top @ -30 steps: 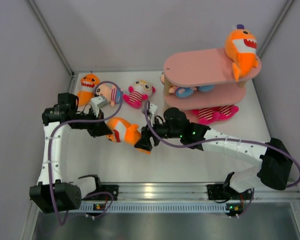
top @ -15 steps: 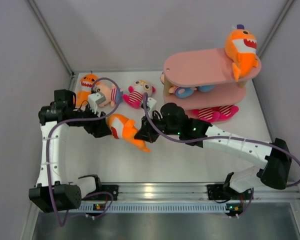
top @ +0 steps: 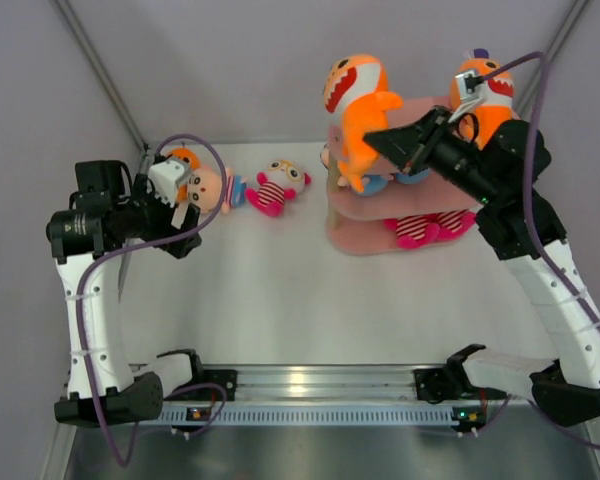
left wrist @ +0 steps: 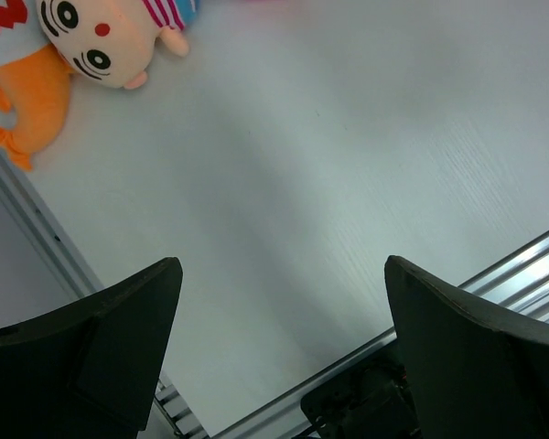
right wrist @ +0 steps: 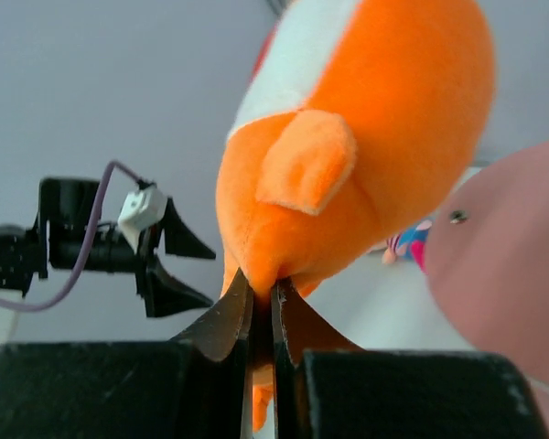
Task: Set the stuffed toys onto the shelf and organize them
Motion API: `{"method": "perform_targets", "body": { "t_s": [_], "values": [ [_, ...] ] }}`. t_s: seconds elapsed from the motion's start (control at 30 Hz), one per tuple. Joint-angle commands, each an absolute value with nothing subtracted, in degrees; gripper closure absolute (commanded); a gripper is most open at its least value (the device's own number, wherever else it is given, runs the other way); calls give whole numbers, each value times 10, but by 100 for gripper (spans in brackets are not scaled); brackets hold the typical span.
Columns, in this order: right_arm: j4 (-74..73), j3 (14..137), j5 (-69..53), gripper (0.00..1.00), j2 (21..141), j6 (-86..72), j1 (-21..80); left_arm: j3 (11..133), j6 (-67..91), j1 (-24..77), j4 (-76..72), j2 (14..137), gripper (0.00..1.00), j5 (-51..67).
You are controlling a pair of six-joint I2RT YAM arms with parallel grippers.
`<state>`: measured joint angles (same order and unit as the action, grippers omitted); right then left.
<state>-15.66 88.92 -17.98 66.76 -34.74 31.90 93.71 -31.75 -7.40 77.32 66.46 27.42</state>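
Table [top: 300, 310], shark [top: 358, 110] fronting shelf [top: 352, 238], doll [top: 375, 184] apparently behind

The pink three-tier shelf [top: 352, 238] stands at the far right of the surface, its oval boards stacked on pale posts. One orange shark plush [top: 358, 105] hangs upright at the left end of the top board, toothy mouth turned left, pinched at its lower body by the right end effector [right wrist: 259, 291]. A second shark [top: 488, 108] sits upright at the top board's right end. A blue-clad doll [top: 378, 184] lies on the middle tier, and a pink-striped doll [top: 428, 228] lies on the bottom one. On the surface, another striped doll [top: 277, 187] lies flat. Left of it, a beige-headed doll [top: 210, 187] touches the third shark [top: 183, 157].
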Motion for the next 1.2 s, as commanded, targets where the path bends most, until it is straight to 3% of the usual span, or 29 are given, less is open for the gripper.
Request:
{"method": "perform_targets", "body": {
  "t_s": [0.0, 0.23, 0.6, 0.7, 0.77, 0.83, 0.87, 1.17],
  "values": [
    [-107, 887, -268, 100, 655, -440, 226, 923, -315, -74, 819, 656, 2, 252],
    [-122, 841, -323, 100, 650, -481, 52, 900, -330, -74, 819, 643, 2, 265],
    [-168, 861, -348, 100, 682, -454, 12, 896, -332, -74, 819, 642, 2, 277],
    [-180, 856, -339, 95, 677, -453, 6, 898, -331, -74, 820, 642, 2, 279],
    [-188, 851, -331, 84, 674, -448, -19, 897, -331, -74, 820, 642, 2, 276],
    [-197, 857, -324, 56, 668, -435, -24, 896, -332, -74, 819, 641, 2, 274],
    [-220, 865, -311, 52, 667, -425, -24, 896, -333, -74, 819, 640, 2, 275],
    [-330, 949, -230, 37, 650, -337, -24, 895, -333, -74, 819, 632, 2, 291]
  ]
}}
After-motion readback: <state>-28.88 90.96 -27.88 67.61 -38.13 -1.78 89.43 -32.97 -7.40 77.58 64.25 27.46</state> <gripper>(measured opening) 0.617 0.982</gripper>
